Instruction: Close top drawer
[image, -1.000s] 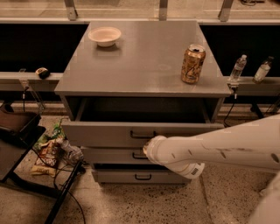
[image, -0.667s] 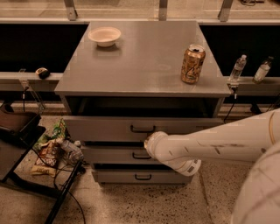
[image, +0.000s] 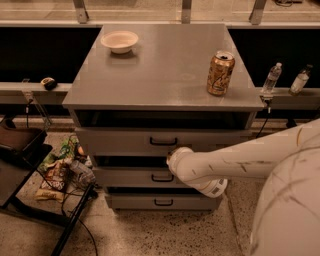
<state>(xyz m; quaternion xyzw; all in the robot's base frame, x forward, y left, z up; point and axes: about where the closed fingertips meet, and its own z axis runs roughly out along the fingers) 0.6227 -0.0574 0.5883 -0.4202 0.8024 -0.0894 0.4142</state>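
The top drawer (image: 125, 142) of the grey cabinet has a tall flat front with a small black bar handle (image: 163, 142). It stands out only slightly from the cabinet, and a dark gap shows above its front. My white arm reaches in from the right. The gripper (image: 173, 159) is at the arm's end, against the lower edge of the top drawer's front just below the handle, mostly hidden behind the wrist.
On the cabinet top (image: 165, 75) stand a white bowl (image: 119, 41) at the back left and a gold can (image: 220, 73) at the right. Two shorter drawers (image: 130, 177) lie below. Snack bags (image: 55, 175) and a black stand (image: 22, 145) are on the floor at left. Bottles (image: 271, 78) stand on the right ledge.
The top drawer has slid in toward the cabinet, and less of its open interior shows. My arm has followed it inward.
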